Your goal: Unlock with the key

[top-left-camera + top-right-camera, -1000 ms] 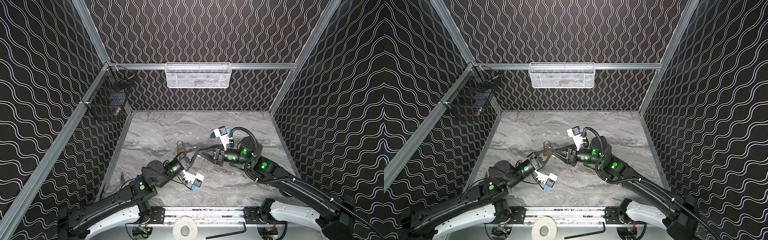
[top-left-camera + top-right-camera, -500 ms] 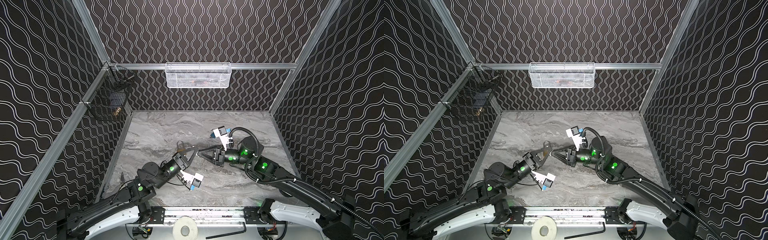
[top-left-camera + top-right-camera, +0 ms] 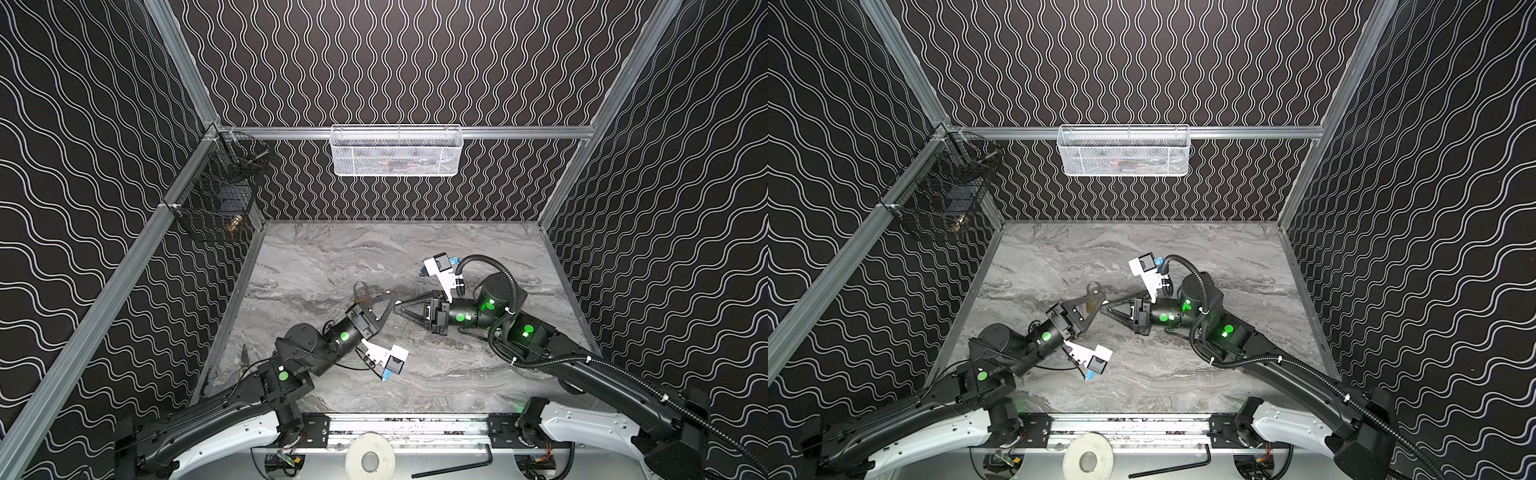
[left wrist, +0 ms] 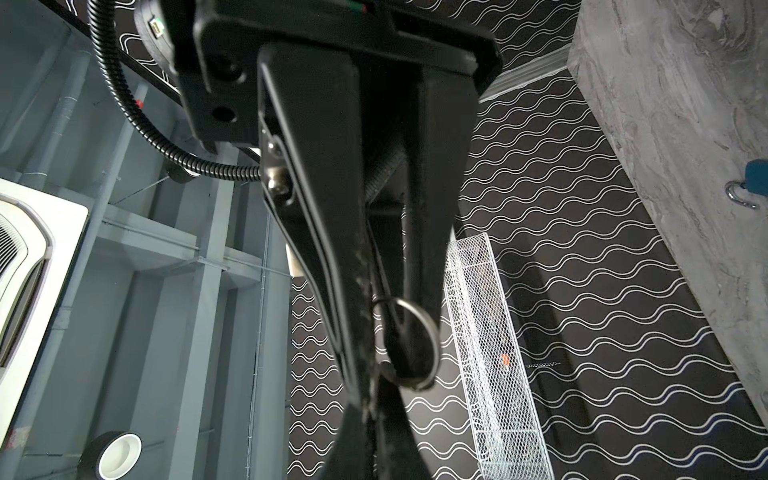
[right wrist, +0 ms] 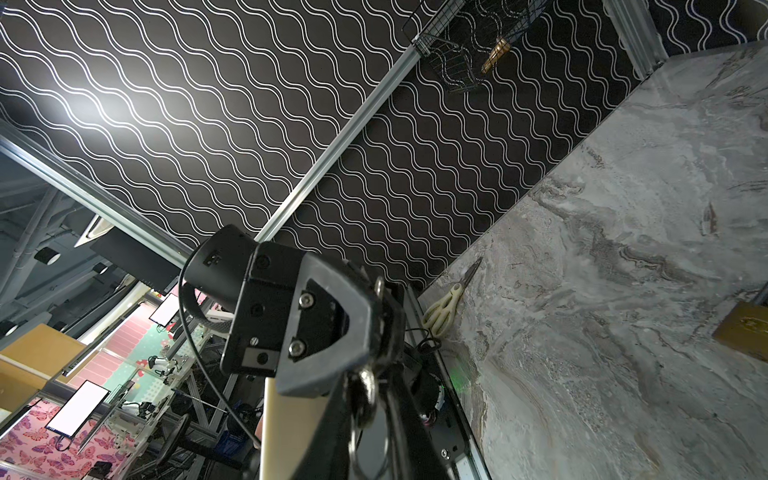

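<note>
Black wire basket [image 3: 216, 199] hung on left wall rail. Brass padlock [image 3: 360, 291] lying on marble worktop [image 3: 332, 257] near centre, shackle toward back wall, just behind left end effector [image 3: 392, 295]. Left end effector clamped tight on key ring [image 4: 434, 332]; key itself hidden between fingers. White mesh basket [image 3: 395, 151] on back rail. Right end effector [image 3: 397, 309] tip to tip with left, drawn narrow; any hold on ring not discernible.

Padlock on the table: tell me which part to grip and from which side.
Grip the padlock by its brass body, across the narrow edges, from above: it seems to lie flat, shackle toward the back wall.
</note>
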Controlling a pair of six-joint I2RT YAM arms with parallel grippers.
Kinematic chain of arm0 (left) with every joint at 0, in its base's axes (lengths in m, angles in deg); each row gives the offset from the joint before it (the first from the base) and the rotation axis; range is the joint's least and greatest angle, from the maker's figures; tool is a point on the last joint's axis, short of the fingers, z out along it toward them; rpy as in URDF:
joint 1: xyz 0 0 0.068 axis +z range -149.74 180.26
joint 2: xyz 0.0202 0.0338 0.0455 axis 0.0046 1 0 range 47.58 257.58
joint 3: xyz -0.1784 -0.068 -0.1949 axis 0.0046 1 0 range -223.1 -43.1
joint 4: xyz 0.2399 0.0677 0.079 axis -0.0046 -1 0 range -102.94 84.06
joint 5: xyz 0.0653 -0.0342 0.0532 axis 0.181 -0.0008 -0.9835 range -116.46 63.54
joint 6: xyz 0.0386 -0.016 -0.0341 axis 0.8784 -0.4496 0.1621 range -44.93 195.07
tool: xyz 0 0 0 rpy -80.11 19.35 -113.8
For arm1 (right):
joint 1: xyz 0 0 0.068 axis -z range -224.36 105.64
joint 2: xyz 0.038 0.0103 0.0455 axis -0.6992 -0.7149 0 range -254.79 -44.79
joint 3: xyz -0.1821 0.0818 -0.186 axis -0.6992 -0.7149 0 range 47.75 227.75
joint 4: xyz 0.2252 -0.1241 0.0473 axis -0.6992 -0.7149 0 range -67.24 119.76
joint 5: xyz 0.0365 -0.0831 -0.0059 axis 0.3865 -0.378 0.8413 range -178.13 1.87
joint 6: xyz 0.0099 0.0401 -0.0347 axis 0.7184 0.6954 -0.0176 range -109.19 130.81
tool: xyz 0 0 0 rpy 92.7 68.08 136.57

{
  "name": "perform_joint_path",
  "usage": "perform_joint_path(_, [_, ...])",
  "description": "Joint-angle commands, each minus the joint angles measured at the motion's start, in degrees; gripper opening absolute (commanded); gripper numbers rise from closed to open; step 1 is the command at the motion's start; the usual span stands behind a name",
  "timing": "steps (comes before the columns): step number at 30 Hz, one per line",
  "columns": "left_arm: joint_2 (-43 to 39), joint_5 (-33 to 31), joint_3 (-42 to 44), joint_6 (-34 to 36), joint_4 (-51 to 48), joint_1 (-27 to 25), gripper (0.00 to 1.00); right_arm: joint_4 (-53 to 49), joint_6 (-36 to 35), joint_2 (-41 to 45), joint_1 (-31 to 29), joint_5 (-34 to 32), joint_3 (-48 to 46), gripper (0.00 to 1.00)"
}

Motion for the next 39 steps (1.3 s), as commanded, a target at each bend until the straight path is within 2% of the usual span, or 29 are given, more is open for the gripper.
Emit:
perform_joint_path(1, [0.0, 1.7, -0.1, -1.0, 3.5, -0.1, 0.00, 1.2, 0.5, -0.2, -0.1, -0.3, 0.4, 0.16])
perform_joint_path(3, [-0.2, 1.9, -0.2, -1.0, 3.1, -0.1, 0.00, 1.2, 0.5, -0.2, -0.1, -0.4, 0.3, 0.14])
perform_joint_path(8, [-1.4, 3.6, 0.1, -2.3, 2.3, -0.1, 0.00, 1.6, 0.6, -0.2, -0.1, -0.3, 0.2, 0.01])
perform_joint_path(13, [-2.8, 5.3, -0.5, -5.0, -0.4, -0.1, 0.00, 1.2, 0.7, -0.2, -0.1, -1.2, 0.0, 0.00])
perform_joint_path(14, [-3.1, 5.5, -0.8, -5.5, -1.3, 0.0, 0.03, 1.2, 0.7, 0.0, -0.1, -1.5, -0.1, 0.00])
perform_joint_path(16, [-3.4, 6.0, -0.8, -6.5, -2.1, -0.1, 0.21, 0.9, 0.5, 0.6, -0.1, -2.8, -0.3, 0.00])
perform_joint_path(17, [-3.6, 6.0, -1.0, -7.0, -3.0, 0.0, 0.42, 0.8, 0.3, 1.0, -0.1, -3.4, -0.4, 0.00])
perform_joint_path(18, [-3.9, 5.7, -1.0, -7.5, -3.0, 0.0, 0.98, 0.5, 0.1, 1.3, -0.1, -3.8, -0.6, 0.00])
perform_joint_path(23, [-5.8, 3.1, 0.2, -9.2, -3.1, 0.0, 0.99, -1.6, -1.2, 2.2, 0.0, -7.5, -0.8, 0.00])
perform_joint_path(25, [-7.4, 1.4, 0.4, -12.0, -4.5, 0.0, 0.99, -2.1, -2.3, 2.9, 0.1, -9.8, -1.4, 0.00])
perform_joint_path(27, [-9.2, -2.6, -0.5, -20.4, -6.3, 0.0, 0.99, -2.4, -3.7, 3.7, 0.7, -12.2, -1.9, 0.00])
perform_joint_path(29, [-9.7, -9.9, -2.5, -35.7, -5.0, 0.0, 0.99, -3.3, -6.8, 4.3, 1.1, -15.2, -2.1, 0.00])
perform_joint_path(31, [-8.8, -23.3, -6.8, -56.0, -4.7, 0.0, 0.99, -4.0, -9.7, 4.9, 1.5, -19.1, -2.7, 0.00])
perform_joint_path(32, [-7.5, -31.7, -11.4, -67.6, -9.9, 0.0, 0.99, -4.3, -11.5, 5.3, 1.7, -20.8, -3.2, 0.00])
perform_joint_path(33, [-5.5, -37.6, -16.1, -75.4, -18.4, 0.0, 0.99, -4.1, -13.1, 5.8, 1.7, -23.2, -4.2, 0.00])
perform_joint_path(35, [-2.0, -42.9, -20.4, -82.2, -27.2, 0.0, 0.99, -2.6, -15.4, 7.3, 1.8, -27.0, -6.8, 0.00])
perform_joint_path(37, [0.5, -45.3, -22.5, -95.5, -33.3, 0.1, 0.99, -0.1, -17.4, 8.9, 1.8, -30.4, -10.4, 0.00])
perform_joint_path(39, [4.0, -42.0, -26.2, -109.4, -42.9, 0.5, 0.99, 1.5, -19.2, 10.8, 1.9, -32.8, -13.7, 0.00])
